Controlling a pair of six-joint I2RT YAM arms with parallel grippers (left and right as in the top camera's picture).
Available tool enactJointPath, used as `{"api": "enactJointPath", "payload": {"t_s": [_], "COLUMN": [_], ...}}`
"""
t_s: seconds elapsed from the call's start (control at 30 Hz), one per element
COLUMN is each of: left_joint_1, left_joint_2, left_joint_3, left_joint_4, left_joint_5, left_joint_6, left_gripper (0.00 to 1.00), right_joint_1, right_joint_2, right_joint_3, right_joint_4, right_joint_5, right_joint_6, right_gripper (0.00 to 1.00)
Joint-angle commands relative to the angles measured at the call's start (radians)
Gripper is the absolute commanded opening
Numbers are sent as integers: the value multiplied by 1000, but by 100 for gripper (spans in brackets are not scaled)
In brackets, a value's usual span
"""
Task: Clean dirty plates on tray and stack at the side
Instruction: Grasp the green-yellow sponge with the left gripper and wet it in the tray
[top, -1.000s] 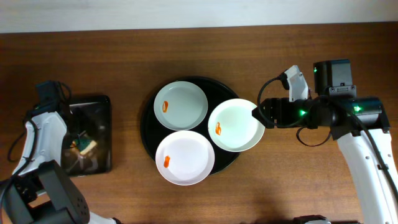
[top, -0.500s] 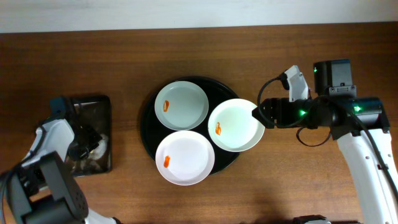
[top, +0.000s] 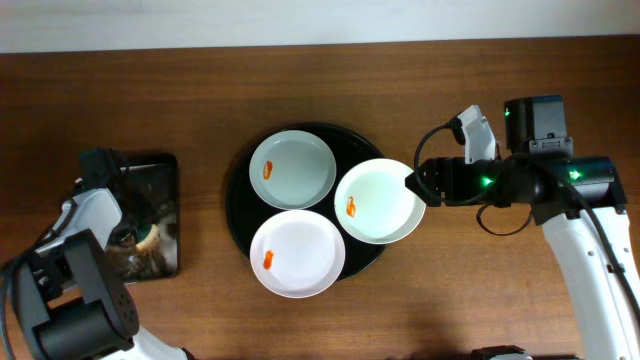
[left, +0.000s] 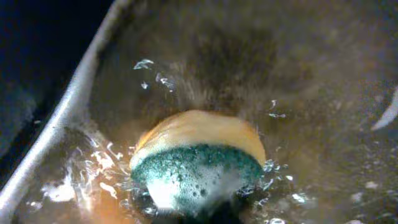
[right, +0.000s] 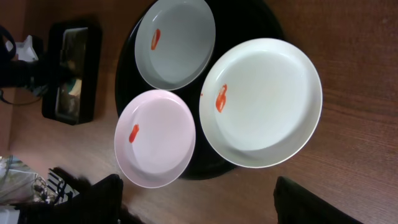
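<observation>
Three dirty plates lie on the round black tray: a grey-green one at the back left, a white one on the right, a pale one in front. Each carries a small orange smear. My right gripper hovers open just beyond the right plate's right edge; in the right wrist view its gripper has bare table between the fingers. My left gripper is down in the small rectangular tray, shut on a wet yellow-and-green sponge.
The rectangular tray's wall runs along the left of the sponge, and foamy water lies around it. Brown wooden table surrounds both trays. A pale strip borders the table's far edge.
My left gripper has closed on the sponge in the rectangular tray, and its arm has shifted a little over it. The right arm and the plates have not moved.
</observation>
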Motion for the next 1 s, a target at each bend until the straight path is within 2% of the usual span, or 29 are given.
{"api": "enactJointPath", "payload": {"t_s": [0.0,0.03,0.07,0.1,0.13,0.17,0.27,0.3,0.4,0.47,0.5,0.53,0.57,0.6,0.7,0.77,0.8,0.83,0.87,0.97], "left_joint_1": [4,2,2,2,2,3,3,3,3,3,3,3,3,3,3,3,3,3,3,3], "left_joint_2": [-61,-104,-144,-183,-190,-188,-176,-160,-64,22,33,33,33,33,3,-91,-162,-196,-214,-200], "left_joint_3": [-4,-4,-4,-4,-4,-4,-6,-6,-7,-7,-7,-7,-7,-7,-6,-6,-6,-6,-6,-8], "left_joint_4": [-28,-32,-36,-40,-43,-43,-39,-15,95,149,151,156,162,161,122,84,32,-3,-36,-113], "left_joint_5": [48,50,50,50,50,48,25,-41,-51,13,16,16,16,16,22,67,69,69,69,69], "left_joint_6": [61,63,62,62,62,62,62,62,62,63,63,63,63,63,80,119,119,119,119,88], "left_gripper": [0,0,14,63,74,76,76,73,57,54,49,38,10,0,0,0,43,92,99,96], "right_joint_1": [-3,-3,-3,-3,-3,-3,-3,-3,-3,-3,-3,-3,-3,-3,-3,-3,-3,-3,-3,-3], "right_joint_2": [-4,-4,-4,-4,-4,-4,-4,-4,-4,-4,-4,-4,-4,-4,-4,-4,-4,-4,-4,-4], "right_joint_3": [15,15,15,15,15,15,15,15,15,15,15,15,15,15,15,15,15,15,15,15], "right_joint_4": [0,0,0,0,0,0,0,0,0,0,0,0,0,0,0,0,-1,-1,0,-1], "right_joint_5": [-9,-9,-9,-9,-9,-9,-9,-9,-9,-9,-9,-9,-9,-9,-9,-9,-10,-10,-10,-9], "right_joint_6": [-10,-10,-10,-10,-10,-10,-10,-10,-10,-10,-10,-10,-10,-10,-10,-10,-10,-10,-10,-10], "right_gripper": [79,79,79,79,79,79,79,79,79,79,79,79,79,79,79,79,79,79,79,79]}}
